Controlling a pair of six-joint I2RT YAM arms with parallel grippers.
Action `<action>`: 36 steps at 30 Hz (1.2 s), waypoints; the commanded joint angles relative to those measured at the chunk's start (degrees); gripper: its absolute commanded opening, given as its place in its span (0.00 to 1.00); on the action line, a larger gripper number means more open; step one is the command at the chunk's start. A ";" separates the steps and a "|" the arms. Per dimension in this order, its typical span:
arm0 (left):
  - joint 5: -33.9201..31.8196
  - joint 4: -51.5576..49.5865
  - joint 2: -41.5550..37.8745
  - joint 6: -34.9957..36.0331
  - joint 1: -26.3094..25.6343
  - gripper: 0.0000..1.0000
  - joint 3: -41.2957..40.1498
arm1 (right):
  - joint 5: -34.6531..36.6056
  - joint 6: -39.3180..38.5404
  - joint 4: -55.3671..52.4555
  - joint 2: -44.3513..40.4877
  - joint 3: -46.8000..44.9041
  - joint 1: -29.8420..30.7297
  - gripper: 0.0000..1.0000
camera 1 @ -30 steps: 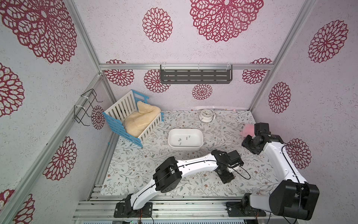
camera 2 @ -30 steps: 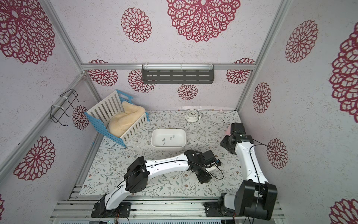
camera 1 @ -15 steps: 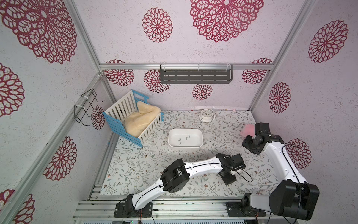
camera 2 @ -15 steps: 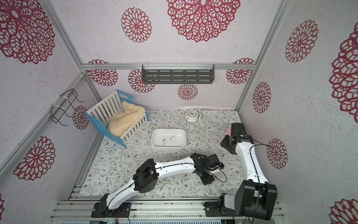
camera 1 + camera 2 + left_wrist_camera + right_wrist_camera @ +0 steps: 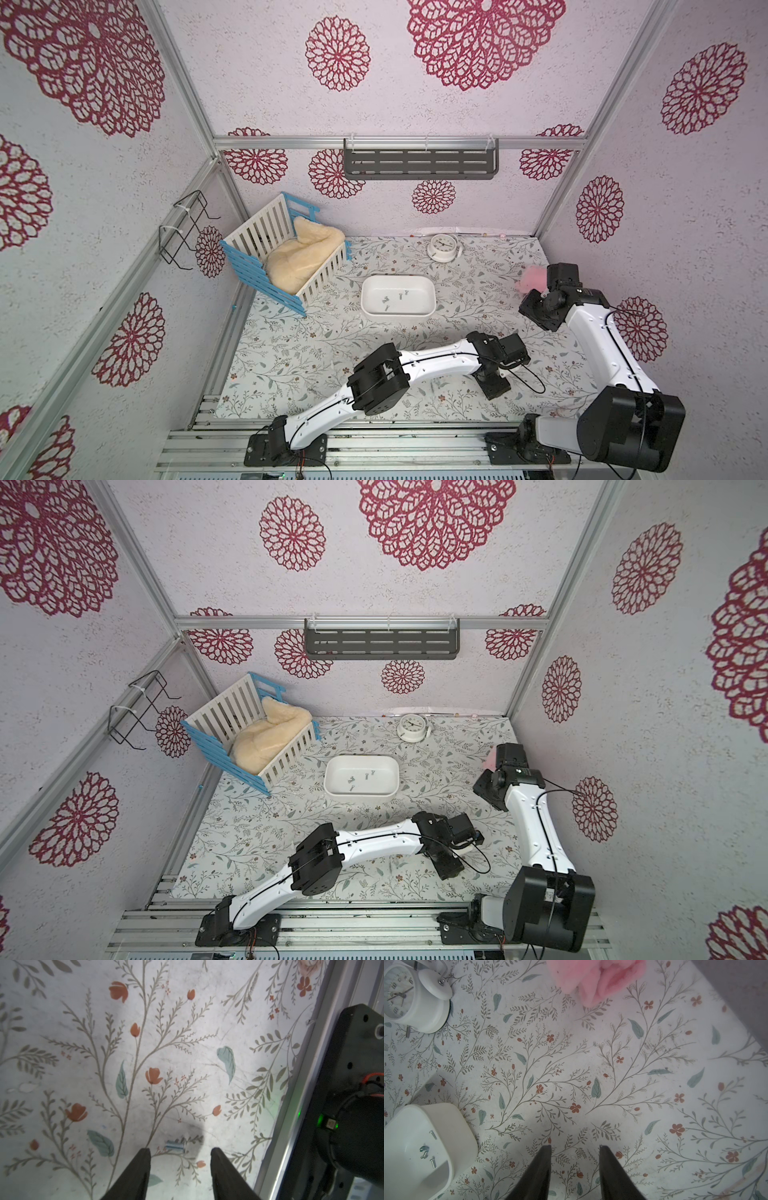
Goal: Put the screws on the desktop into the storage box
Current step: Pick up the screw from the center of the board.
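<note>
**One screw (image 5: pixel 175 1145) on the surface (image 5: pixel 187 1043), just ahead of the left claw (image 5: pixel 180 1149)**

Left claw: released, jaws spread, nothing in them. The screw lies flat on the surface just past the tips, in line w/ the gap, touching neither finger. Its long axis runs across, from one finger toward the other.

Handling (my read): tiny, v. light, hard metal, no give. The shaft is round and threaded, so it'll roll, and it's prob. slick enough to squirt out if pinched off-centre. Weight's no issue; size is. It's far smaller than the tips, so they likely need to come right down to the surface before closing. Closing as aligned now would catch it end to end, which looks shaky. Turning the wrist so the pads meet the shaft's sides at mid-length seems safer. Close slowly, lift straight. It's not fragile, so a short drop into the box (image 5: pixel 398 314) should be fine.

Box is ahead and to the left of the left claw, well apart, w/ a few screws (image 5: pixel 424 1150) in it.

Right claw (image 5: pixel 575 1147): also released, empty, hanging over bare surface; box is off to its left, near but not touching.
</note>
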 commanded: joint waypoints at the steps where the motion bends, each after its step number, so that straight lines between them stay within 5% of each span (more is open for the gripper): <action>1: -0.34 0.33 2.12 -0.45 -1.17 0.52 1.60 | 0.05 -0.86 1.47 -0.52 0.52 -0.37 0.41; 36: -3.52 -2.22 1.67 -1.30 -2.25 0.32 -4.87 | -1.80 -0.55 3.06 -0.52 -0.93 -0.33 0.37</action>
